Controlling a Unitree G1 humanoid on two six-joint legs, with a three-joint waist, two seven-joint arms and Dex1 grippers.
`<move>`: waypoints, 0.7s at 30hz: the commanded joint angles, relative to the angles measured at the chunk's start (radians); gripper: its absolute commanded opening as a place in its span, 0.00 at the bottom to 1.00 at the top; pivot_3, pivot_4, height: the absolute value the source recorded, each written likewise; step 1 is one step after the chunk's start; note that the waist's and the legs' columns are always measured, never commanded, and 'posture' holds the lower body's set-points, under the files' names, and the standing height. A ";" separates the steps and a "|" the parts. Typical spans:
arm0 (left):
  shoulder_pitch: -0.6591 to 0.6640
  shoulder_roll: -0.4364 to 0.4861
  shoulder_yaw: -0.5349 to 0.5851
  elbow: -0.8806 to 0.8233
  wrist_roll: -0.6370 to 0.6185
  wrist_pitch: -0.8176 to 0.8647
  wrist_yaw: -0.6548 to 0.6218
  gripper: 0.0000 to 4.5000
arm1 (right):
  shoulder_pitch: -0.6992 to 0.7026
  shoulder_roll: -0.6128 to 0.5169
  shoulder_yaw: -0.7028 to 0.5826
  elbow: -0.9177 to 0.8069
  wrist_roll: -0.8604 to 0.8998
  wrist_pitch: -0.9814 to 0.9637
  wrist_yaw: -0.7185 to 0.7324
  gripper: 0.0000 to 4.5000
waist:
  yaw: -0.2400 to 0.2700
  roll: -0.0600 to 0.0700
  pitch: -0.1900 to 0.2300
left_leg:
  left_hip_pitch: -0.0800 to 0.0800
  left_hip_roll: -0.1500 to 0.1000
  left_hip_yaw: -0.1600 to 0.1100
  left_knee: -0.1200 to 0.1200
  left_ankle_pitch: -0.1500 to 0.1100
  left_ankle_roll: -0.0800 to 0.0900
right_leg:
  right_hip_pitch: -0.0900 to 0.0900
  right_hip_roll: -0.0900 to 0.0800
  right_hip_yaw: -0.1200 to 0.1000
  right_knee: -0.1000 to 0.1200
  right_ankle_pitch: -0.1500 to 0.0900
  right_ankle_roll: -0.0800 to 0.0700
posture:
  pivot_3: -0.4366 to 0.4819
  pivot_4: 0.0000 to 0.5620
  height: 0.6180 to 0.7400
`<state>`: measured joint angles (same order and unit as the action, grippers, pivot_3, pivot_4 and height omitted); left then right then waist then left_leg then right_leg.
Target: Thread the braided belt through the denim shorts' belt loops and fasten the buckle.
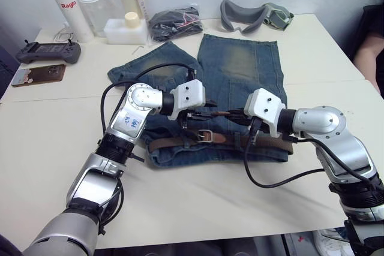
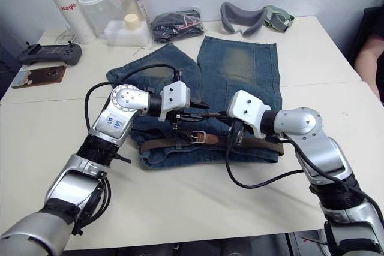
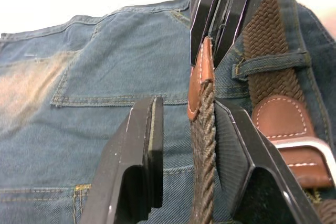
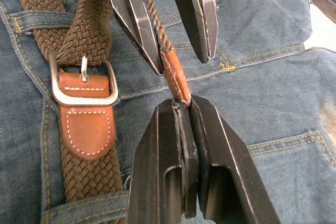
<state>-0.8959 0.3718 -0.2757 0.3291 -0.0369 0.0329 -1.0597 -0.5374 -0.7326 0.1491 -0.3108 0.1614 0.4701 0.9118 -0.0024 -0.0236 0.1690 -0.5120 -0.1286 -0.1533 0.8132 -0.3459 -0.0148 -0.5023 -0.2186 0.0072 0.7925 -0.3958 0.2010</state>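
My right claw (image 4: 181, 109) pinches the belt (image 4: 86, 30)'s tan tip above the shorts (image 1: 240, 67) on the table (image 1: 198, 208), my left claw (image 3: 186, 129) spread around the strap, so a weak edge grip could let the tip slip before the buckle (image 4: 84, 85).
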 commanded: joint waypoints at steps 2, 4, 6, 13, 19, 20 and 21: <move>-0.032 0.002 0.015 -0.002 -0.014 -0.021 -0.019 0.03 | -0.016 0.000 -0.010 -0.028 0.004 -0.007 0.001 0.00 | 0.001 0.000 0.000 | 0.000 0.000 0.000 0.002 0.000 0.000 | 0.000 0.000 0.000 0.003 0.000 0.000 | 0.48 0.27 0.19; -0.035 0.001 0.014 0.003 -0.013 -0.027 -0.027 0.03 | -0.018 0.003 -0.010 -0.025 0.002 -0.007 -0.003 0.00 | 0.001 0.000 0.000 | -0.001 0.000 0.000 0.006 0.000 0.000 | 0.000 0.000 0.001 0.006 0.000 0.000 | 0.48 0.27 0.19; -0.037 0.001 0.014 0.008 -0.010 -0.033 -0.030 0.03 | -0.017 0.004 -0.011 -0.026 0.003 -0.005 -0.004 0.00 | 0.001 0.000 0.000 | -0.001 -0.001 0.000 0.008 0.000 0.000 | -0.001 0.000 0.001 0.008 0.000 0.000 | 0.48 0.27 0.19; -0.058 0.014 0.013 0.071 0.028 -0.059 -0.008 0.00 | 0.073 -0.014 -0.024 -0.112 0.073 0.049 0.029 0.44 | 0.002 0.000 0.000 | -0.006 -0.001 -0.001 0.009 0.000 0.000 | -0.005 0.000 0.001 0.008 0.000 0.000 | 0.48 0.27 0.19; -0.070 0.029 0.006 0.115 0.051 -0.086 -0.014 0.00 | 0.151 0.008 0.049 -0.165 0.004 0.003 -0.018 0.86 | -0.003 0.000 0.000 | -0.016 0.000 -0.001 0.011 0.001 -0.002 | -0.015 0.000 0.001 0.012 0.000 -0.001 | 0.48 0.27 0.19; -0.070 0.031 0.004 0.116 0.051 -0.089 -0.018 0.00 | 0.155 0.013 0.060 -0.164 -0.007 -0.005 -0.025 0.86 | -0.003 0.000 0.000 | -0.015 0.000 -0.001 0.011 0.002 -0.002 | -0.015 0.000 0.001 0.012 0.000 -0.001 | 0.48 0.27 0.19; -0.069 0.033 0.002 0.116 0.052 -0.092 -0.021 0.00 | 0.157 0.016 0.071 -0.160 -0.019 -0.014 -0.031 0.86 | -0.002 0.000 0.000 | -0.015 -0.001 -0.001 0.011 0.002 -0.002 | -0.015 0.000 0.001 0.012 0.000 -0.001 | 0.48 0.27 0.19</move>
<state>-0.9379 0.3973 -0.2810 0.4504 0.0094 -0.0396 -1.0756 -0.3772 -0.7216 0.2184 -0.4332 0.1601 0.4862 0.8959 -0.0041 -0.0236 0.1689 -0.5277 -0.1295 -0.1543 0.8246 -0.3429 -0.0166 -0.5171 -0.2187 0.0084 0.8053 -0.3952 0.1998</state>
